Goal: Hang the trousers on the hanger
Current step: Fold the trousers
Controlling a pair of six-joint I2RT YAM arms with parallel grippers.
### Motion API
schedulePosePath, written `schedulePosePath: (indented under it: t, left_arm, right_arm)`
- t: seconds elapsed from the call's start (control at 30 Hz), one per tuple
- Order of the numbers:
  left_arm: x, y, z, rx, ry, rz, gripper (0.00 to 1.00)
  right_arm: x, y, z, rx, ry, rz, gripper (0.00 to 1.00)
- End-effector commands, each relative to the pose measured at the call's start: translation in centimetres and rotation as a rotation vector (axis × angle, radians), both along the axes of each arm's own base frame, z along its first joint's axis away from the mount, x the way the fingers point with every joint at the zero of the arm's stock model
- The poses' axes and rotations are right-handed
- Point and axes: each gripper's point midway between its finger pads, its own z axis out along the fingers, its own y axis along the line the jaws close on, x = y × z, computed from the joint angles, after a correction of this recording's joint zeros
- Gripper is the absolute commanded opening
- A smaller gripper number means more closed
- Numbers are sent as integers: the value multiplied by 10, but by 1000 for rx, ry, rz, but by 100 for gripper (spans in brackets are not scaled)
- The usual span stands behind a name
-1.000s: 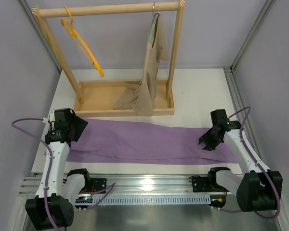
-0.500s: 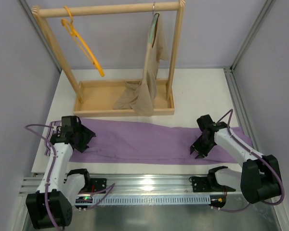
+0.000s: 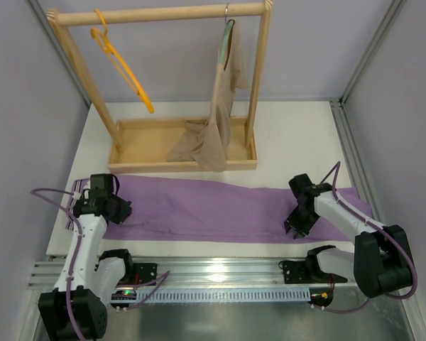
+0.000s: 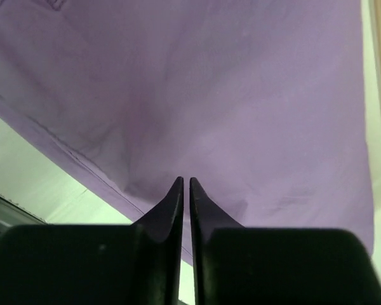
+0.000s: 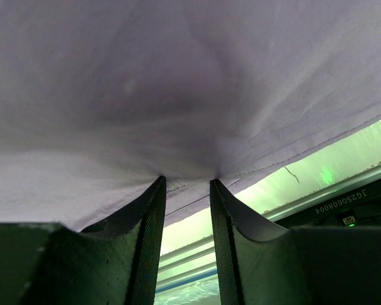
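The lilac trousers (image 3: 220,209) lie flat and stretched across the near part of the white table. My left gripper (image 3: 121,212) is above their left end. In the left wrist view it (image 4: 184,181) is shut, its tips above the trousers (image 4: 241,95) just inside the near hem. My right gripper (image 3: 295,229) rests on the near hem towards the right end. In the right wrist view it (image 5: 187,181) stands open, both tips pressed onto the trousers (image 5: 178,82). The orange-yellow hanger (image 3: 124,71) hangs at the left of the rack's rail.
The wooden rack (image 3: 156,14) stands at the back on a shallow wooden tray base (image 3: 149,142). A beige garment (image 3: 220,121) on a grey-green hanger hangs at its right, drooping into the tray. A metal rail (image 3: 220,270) runs along the table's near edge.
My left gripper has closed its fingers above the trousers' left end. My right gripper came inward along the near hem and now sits low on it, still parted.
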Motion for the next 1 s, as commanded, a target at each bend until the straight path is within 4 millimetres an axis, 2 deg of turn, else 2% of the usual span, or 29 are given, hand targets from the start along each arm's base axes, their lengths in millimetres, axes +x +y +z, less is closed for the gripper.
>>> schedulePosePath:
  t: [0.0,0.03,0.1,0.13,0.17,0.2,0.23,0.27,0.33,0.37,0.4,0.47,0.5,0.53,0.57,0.6,0.7,0.8,0.87,0.9,0.97]
  left_arm:
    - [0,7,14,31,-47,41,3]
    - [-2,8,18,37,-55,49,0]
    - [9,6,37,44,-130,8,0]
    - [16,-2,48,17,-189,-48,0]
    - [32,-7,70,20,-288,-105,1]
    - [38,-15,80,5,-332,-171,0]
    - [41,-22,89,2,-365,-244,1]
    - [43,-30,98,-28,-401,-278,0]
    - [44,-41,103,-77,-431,-305,2]
    - [44,-55,104,-136,-439,-347,4]
    - [42,-63,96,-174,-421,-363,9]
    - [39,-78,88,-224,-404,-407,12]
    - [34,-90,82,-221,-381,-466,13]
    - [31,-92,77,-201,-365,-482,17]
    - [25,-99,74,-183,-351,-522,19]
    - [24,-97,72,-156,-350,-519,21]
    - [15,-112,65,-222,-353,-545,21]
    - [11,-123,53,-259,-343,-566,26]
    - [8,-122,44,-238,-324,-575,30]
    - [8,-121,41,-235,-316,-577,36]
    - [10,-121,42,-224,-320,-583,38]
  right_arm:
    - [6,-11,1,-63,-43,15,37]
    - [6,-9,3,-47,-50,15,37]
    - [6,-7,7,-34,-57,18,38]
    - [13,-2,13,-10,-85,34,38]
    - [18,3,17,15,-112,72,38]
    - [26,9,23,51,-148,128,39]
    - [46,16,33,80,-241,251,39]
    - [53,27,45,138,-301,290,39]
    - [73,28,65,124,-410,322,41]
    - [81,26,74,108,-449,315,43]
    - [91,22,85,73,-482,300,43]
    - [98,15,90,31,-474,247,43]
    - [92,9,81,-1,-393,223,43]
    - [97,2,85,-28,-380,185,43]
    - [96,-4,81,-51,-344,153,43]
    - [94,-13,74,-91,-296,133,43]
    - [84,-42,62,-181,-231,11,43]
    - [64,-49,35,-169,-199,-55,43]
    - [65,-49,29,-168,-236,-54,43]
    - [76,-49,28,-165,-285,-28,43]
    - [81,-47,22,-156,-312,14,43]
